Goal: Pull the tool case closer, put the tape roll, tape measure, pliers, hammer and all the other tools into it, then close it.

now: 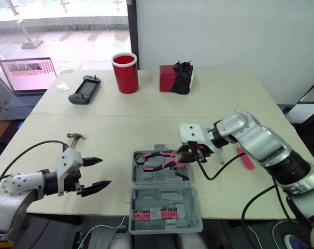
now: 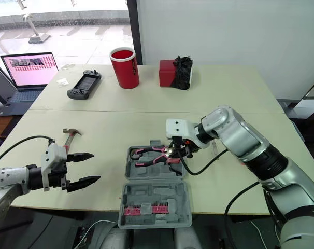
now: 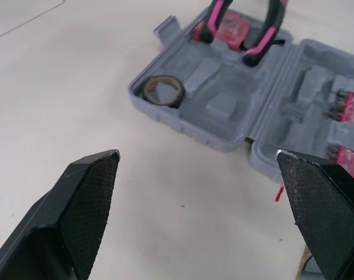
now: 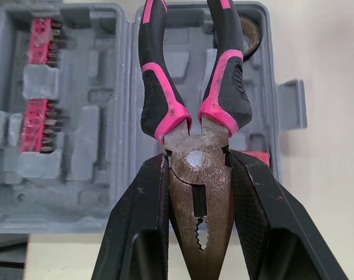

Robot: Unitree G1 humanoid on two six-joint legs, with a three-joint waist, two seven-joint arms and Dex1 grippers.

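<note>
Pointing handles leftward over the case [image 1: 162, 179], pliers [image 4: 198, 175] sit clamped in right tool [image 1: 184, 154].

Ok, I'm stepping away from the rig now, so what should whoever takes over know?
Left hand open and empty, hovering near the hammer on the table.
Right hand shut on the pliers, over the open tool case at the table's front edge.
Done: case pulled close, tape roll inside.
Left: release pliers, pack hammer and the pink-handled tool by the right arm, close case.
</note>
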